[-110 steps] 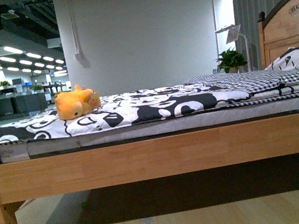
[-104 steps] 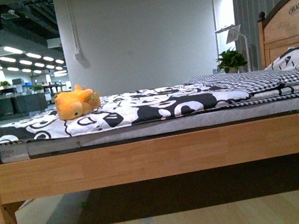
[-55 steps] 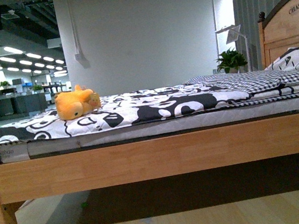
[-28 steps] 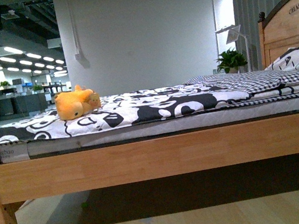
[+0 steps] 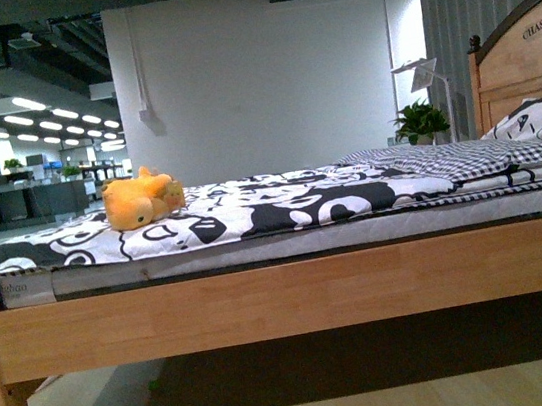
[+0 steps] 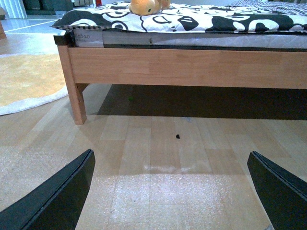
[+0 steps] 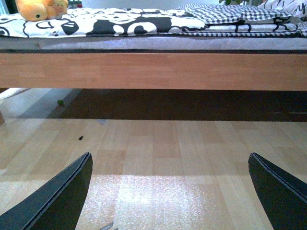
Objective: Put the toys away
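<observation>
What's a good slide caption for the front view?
Orange plush toy lying on a black-and-white bedspread atop a wooden bed.

The front view was bright and mostly sharp, lit by rows of ceiling strip lights point(image 5: 30, 104) glowing in the far hall, with the white wall point(image 5: 263, 73) evenly pale and the plush toy point(image 5: 138, 201) slightly soft at its distance. Deep shadow filled the space under the bed point(image 5: 294, 296). In both wrist views a pale, grainy patch of glare lay on the wooden floor point(image 6: 168, 191) near the camera.
</observation>
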You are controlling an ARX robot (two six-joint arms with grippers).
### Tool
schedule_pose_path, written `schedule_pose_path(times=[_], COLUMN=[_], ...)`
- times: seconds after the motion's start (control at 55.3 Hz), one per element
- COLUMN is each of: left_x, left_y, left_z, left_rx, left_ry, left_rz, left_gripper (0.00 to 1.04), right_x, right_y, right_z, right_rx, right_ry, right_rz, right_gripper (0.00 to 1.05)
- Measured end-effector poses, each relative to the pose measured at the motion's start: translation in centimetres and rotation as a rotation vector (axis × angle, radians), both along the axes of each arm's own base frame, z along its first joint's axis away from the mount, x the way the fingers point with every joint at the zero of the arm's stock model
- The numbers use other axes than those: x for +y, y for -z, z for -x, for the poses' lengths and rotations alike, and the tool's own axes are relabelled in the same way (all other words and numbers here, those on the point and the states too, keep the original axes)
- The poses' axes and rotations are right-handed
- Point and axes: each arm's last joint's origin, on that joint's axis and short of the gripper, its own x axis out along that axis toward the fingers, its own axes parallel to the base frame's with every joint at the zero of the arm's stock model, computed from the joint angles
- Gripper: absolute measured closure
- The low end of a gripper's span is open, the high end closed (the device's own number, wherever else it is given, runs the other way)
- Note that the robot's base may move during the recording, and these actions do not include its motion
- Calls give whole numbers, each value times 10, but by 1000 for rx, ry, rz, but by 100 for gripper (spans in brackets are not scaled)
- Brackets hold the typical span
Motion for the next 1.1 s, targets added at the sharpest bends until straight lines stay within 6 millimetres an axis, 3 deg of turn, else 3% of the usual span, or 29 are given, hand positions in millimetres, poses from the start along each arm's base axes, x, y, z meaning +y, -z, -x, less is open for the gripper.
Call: schedule_pose_path(times=[1.103], left_x=[0], left_y=[0], left_z=[0], left_rx=[-1], left_ry=[0], left_rz=[0], left_gripper=[6], right_x=[0], right_y=[0], right_z=[0], right_rx=[0], right_ry=[-1], right_rz=[0], right_gripper=[7])
